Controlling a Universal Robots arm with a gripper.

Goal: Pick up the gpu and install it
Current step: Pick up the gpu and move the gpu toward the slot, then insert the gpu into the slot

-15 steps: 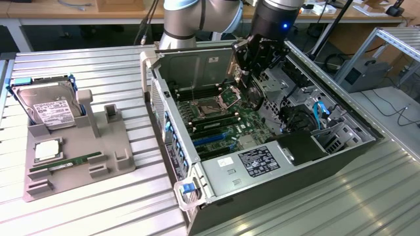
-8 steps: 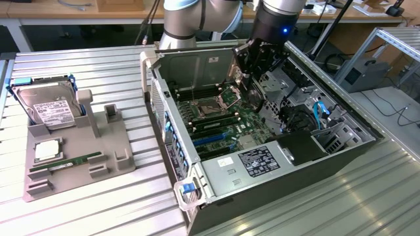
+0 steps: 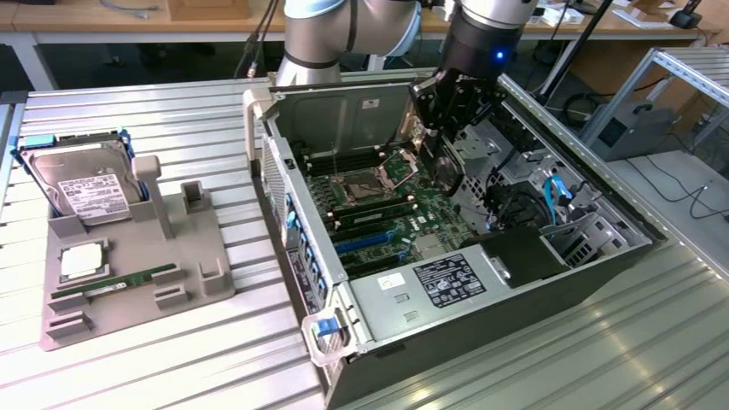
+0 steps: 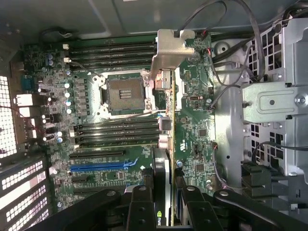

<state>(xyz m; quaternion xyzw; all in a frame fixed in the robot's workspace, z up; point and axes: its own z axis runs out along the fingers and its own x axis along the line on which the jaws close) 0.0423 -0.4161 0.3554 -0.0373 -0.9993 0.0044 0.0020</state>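
1. Gripper (image 4: pixel 166 195): fingers pressed against the two flat faces of the gpu (image 4: pixel 168 168). We read this as a pinch on the card, which sits edge-on to the wrist camera.
2. The gpu is held inside the open computer case (image 3: pixel 479 342), above the motherboard (image 4: pixel 202 130), and is not seated in any slot.
3. Its long axis appears to run away from the gripper, roughly level above the board, with the silvery bracket (image 4: pixel 171 50) at the far end.
4. Key relation: the blue slot (image 4: pixel 98 167) lies off to one side, apart from the card. Its long line runs across the card's, not along it.
5. We judge pick-up done and seating not done.
6. The hard drive (image 3: pixel 85 188) sits well apart, at the exterior view's left.
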